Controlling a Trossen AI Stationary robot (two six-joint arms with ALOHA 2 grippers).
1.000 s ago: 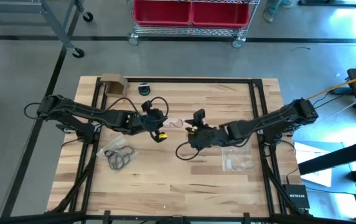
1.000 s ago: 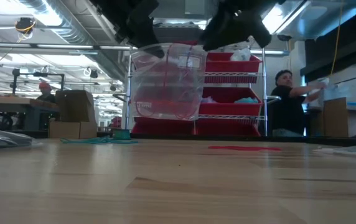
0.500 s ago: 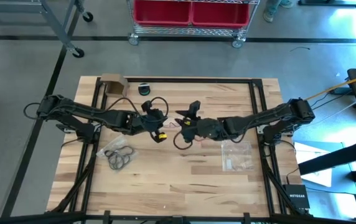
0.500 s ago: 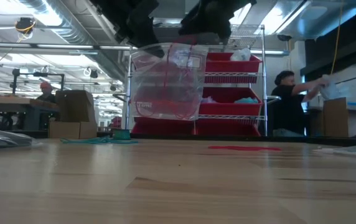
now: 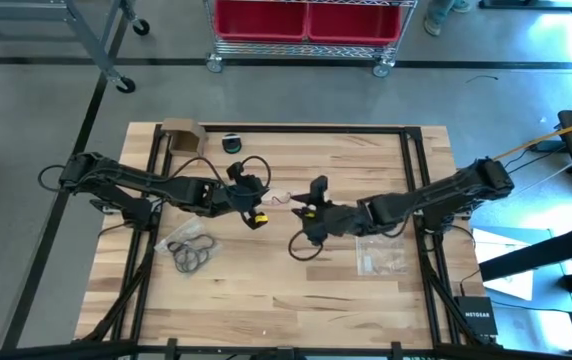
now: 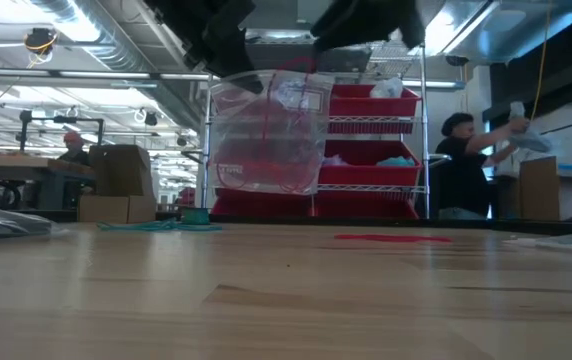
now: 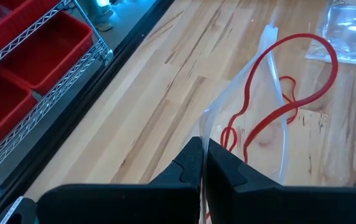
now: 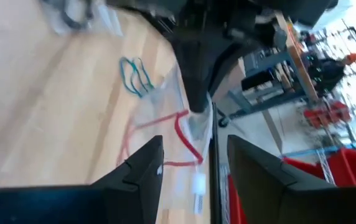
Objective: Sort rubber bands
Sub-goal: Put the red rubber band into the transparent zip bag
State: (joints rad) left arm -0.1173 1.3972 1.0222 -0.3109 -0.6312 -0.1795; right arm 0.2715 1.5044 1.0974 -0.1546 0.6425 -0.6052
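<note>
The left end effector [image 7: 203,163] hangs above the middle of the wooden counter [image 5: 296,280], fingers pressed together on the rim of a clear plastic zip bag [image 7: 262,118] with thin red rubber bands [image 7: 271,112] looped inside. The right end effector [image 8: 190,162], fingers spread, faces the bag. Black rubber bands [image 5: 192,253] lie on the counter's left side. A black box [image 5: 473,317] off the counter reads NETGEAR.

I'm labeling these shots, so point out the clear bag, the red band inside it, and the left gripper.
Bag [image 7: 271,81]: left wrist view, upper clear wall.
Red band [image 7: 318,46]: left wrist view, top of its loop.
Left gripper [image 7: 204,163]: left wrist view, where the shut fingertips pinch the bag.
</note>
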